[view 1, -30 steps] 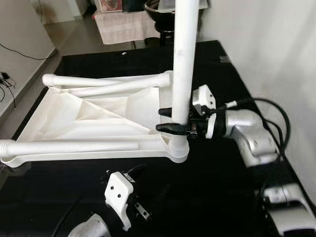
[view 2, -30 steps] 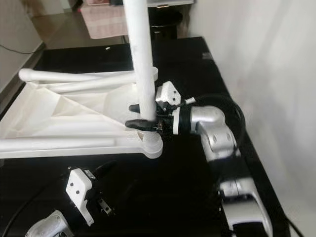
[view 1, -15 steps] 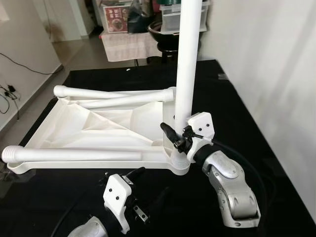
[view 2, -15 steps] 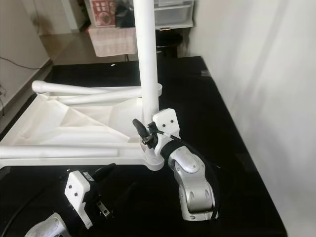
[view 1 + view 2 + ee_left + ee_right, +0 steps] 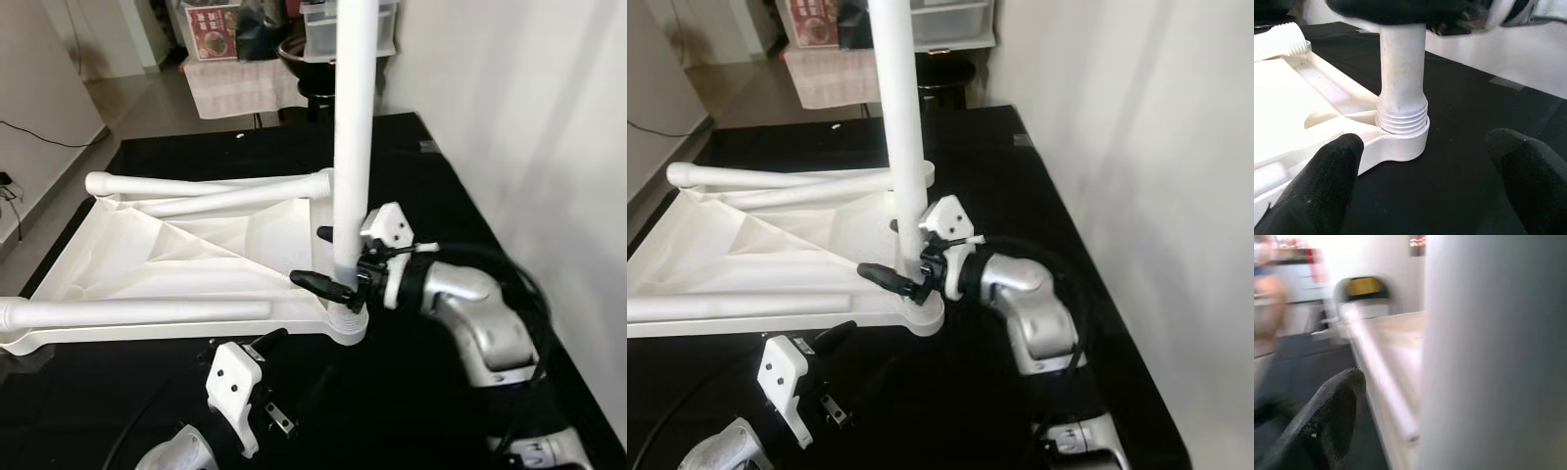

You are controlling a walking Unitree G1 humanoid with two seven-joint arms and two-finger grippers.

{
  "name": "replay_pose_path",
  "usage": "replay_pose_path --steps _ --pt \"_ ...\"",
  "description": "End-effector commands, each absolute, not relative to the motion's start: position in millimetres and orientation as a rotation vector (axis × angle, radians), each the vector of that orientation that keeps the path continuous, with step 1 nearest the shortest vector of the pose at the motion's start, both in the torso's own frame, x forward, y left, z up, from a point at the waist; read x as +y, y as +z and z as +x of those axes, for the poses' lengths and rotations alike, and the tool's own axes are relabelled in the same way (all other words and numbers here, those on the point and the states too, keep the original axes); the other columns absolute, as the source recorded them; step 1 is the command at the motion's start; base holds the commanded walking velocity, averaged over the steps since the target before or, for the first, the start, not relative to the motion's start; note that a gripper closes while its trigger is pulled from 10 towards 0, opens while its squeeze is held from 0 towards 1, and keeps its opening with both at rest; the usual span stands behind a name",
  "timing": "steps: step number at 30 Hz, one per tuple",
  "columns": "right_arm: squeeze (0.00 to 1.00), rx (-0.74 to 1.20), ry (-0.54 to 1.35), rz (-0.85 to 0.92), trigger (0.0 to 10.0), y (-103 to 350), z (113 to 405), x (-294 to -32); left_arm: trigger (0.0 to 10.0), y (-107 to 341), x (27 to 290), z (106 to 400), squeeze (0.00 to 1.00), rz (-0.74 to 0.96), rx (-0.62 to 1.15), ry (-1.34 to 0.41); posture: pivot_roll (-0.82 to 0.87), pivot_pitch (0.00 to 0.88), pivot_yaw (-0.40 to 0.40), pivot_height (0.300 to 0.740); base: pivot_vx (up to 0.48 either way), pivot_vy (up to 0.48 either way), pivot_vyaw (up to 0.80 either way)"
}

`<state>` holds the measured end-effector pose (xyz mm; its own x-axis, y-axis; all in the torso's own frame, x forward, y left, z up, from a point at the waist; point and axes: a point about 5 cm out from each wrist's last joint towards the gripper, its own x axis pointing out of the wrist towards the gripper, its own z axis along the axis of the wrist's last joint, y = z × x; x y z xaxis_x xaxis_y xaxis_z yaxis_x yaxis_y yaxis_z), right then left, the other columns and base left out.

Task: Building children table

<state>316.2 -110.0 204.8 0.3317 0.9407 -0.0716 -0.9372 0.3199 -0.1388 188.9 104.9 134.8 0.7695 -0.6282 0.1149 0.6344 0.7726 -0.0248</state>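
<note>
1. The white plastic children's table top (image 5: 176, 245) lies upside down on the black-covered work table (image 5: 421, 392), toward the work table's left edge.
2. One long white plastic leg (image 5: 351, 147) stands straight up in the round socket (image 5: 1400, 139) at the table top's corner nearest my right arm.
3. My right gripper (image 5: 338, 262) is low on this leg, just above the socket. One black finger (image 5: 315, 283) is on the near side and one on the far side. I think it is holding the leg, but I cannot tell how tight.
4. My left gripper (image 5: 1425, 181) is low on the work table, near the socket. Its fingers (image 5: 1317, 191) are wide apart and hold nothing.
5. Some screw rings (image 5: 1400, 119) show above the socket, so I think this leg needs more turns.
6. Three other white legs (image 5: 211, 186) lie flat along the table top. I cannot tell if they are fixed. I think they must stand up too, and then the table must be flipped over.
</note>
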Motion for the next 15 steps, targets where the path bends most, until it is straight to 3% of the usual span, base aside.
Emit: replay_pose_path --steps 1,7,8,15 --pt "0.00 -0.018 1.345 -0.155 10.0 204 322 -107 10.0 131 103 187 0.00 -0.060 -0.089 -0.686 0.02 0.092 0.025 0.740 0.000 0.000 0.00" --pt "0.00 -0.048 1.437 -0.047 10.0 218 333 -101 10.0 132 102 186 0.00 -0.060 -0.091 -0.685 0.04 0.104 0.020 0.740 0.000 0.000 0.00" --pt "0.00 -0.046 1.466 -0.038 0.0 219 333 -100 10.0 132 102 186 0.00 -0.059 -0.091 -0.683 0.05 0.106 0.019 0.740 0.000 0.000 0.00" --pt "0.00 -0.024 1.557 -0.067 0.0 218 333 -101 10.0 132 101 183 0.00 -0.060 -0.090 -0.679 0.06 0.117 0.020 0.740 0.000 0.000 0.00"
